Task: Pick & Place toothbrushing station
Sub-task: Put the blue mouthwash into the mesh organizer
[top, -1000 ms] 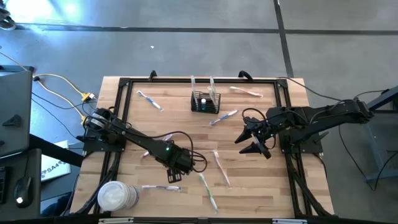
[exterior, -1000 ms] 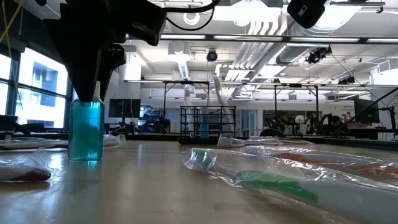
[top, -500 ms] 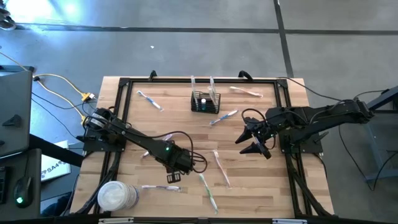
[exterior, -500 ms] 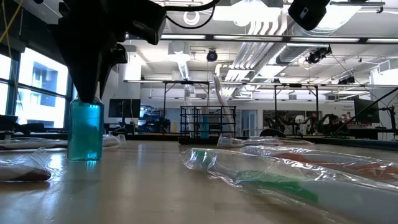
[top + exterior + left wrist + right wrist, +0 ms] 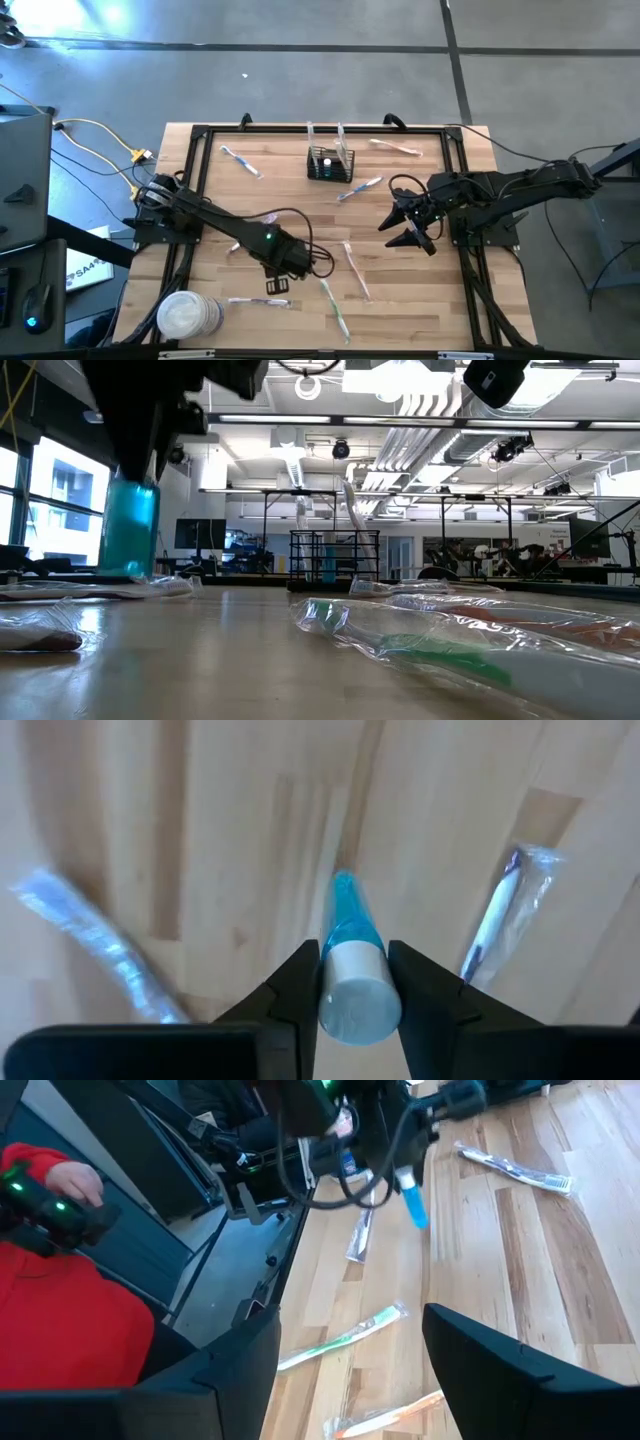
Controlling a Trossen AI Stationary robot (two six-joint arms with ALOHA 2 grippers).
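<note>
Tube (image 5: 352, 955), blue with a white cap, is clamped in the left gripper (image 5: 352, 982) and hangs clear of the table (image 5: 400, 300). Risk: narrow pinch near the cap, so it could swing or slip. Right gripper (image 5: 412, 224) idles, jaws apart, at mid-table right. Toothbrushing station (image 5: 330, 163) sits at the far edge. No readable labels.

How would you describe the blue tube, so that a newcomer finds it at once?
Find the left gripper above the wooden table. The blue tube hangs clamped between its fingers, white cap up, clear of the wood. Every wrapped toothbrush nearby lies flat; only this tube is lifted.
</note>
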